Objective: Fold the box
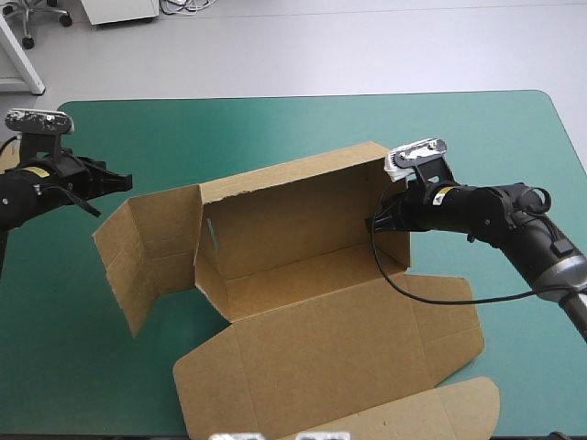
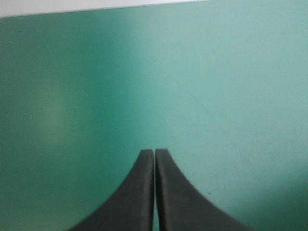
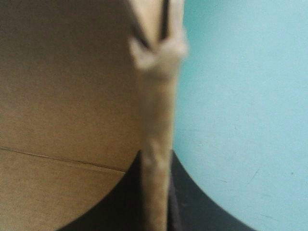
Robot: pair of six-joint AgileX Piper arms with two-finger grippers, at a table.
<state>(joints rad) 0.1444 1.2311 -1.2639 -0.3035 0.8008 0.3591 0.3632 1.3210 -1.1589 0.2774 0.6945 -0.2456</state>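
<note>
While our left gripper (image 1: pixel 116 181) hangs near the tabletop's (image 1: pixel 275 128) left edge, its black fingers (image 2: pixel 139 192) pressed together on nothing above bare teal-green cover (image 2: pixel 216 86), nothing steadies that side of the box (image 1: pixel 303 275). Just beside it the left end flap (image 1: pixel 138 243) splays outward, unheld; we judge it could sag further or catch if the box gets shoved that way. The box itself sits mid-tabletop, with its back wall (image 1: pixel 293 206) raised and its lid (image 1: pixel 339 367) lying flat toward the near edge. At the box's right end our right gripper (image 1: pixel 381 222) is clamped on the upright end wall (image 1: pixel 393 247), the board's thin edge pinched between the fingers (image 3: pixel 187 202). We see the main hazard here: the hold is narrow, so a sideways push could slip the wall out, or bend it away from its crease. With the left end free, any pull from the right could also drag or swing the whole box across the cover, and the back wall might fall.
</note>
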